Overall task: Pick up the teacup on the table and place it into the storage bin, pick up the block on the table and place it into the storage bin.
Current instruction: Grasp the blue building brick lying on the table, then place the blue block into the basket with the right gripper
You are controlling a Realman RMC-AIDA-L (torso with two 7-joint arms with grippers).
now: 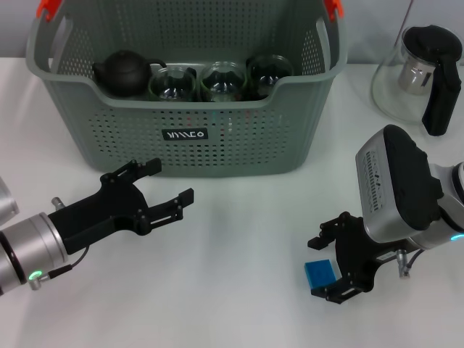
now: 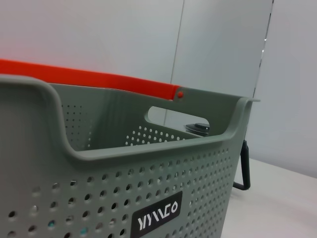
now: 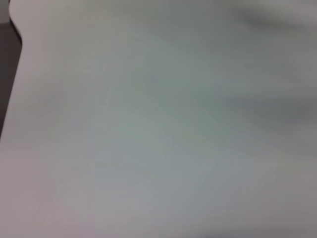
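Observation:
The storage bin stands at the back centre of the white table, and its front wall with the black label fills the left wrist view. Three glass teacups stand in a row inside it beside a dark teapot; no teacup shows on the table. My left gripper hangs open and empty just in front of the bin's lower left. The blue block lies on the table at the front right. My right gripper is open, one finger on each side of the block.
A glass pitcher with a black handle stands at the back right, close to the bin; its handle shows past the bin's corner. The right wrist view shows only blurred white table and its edge.

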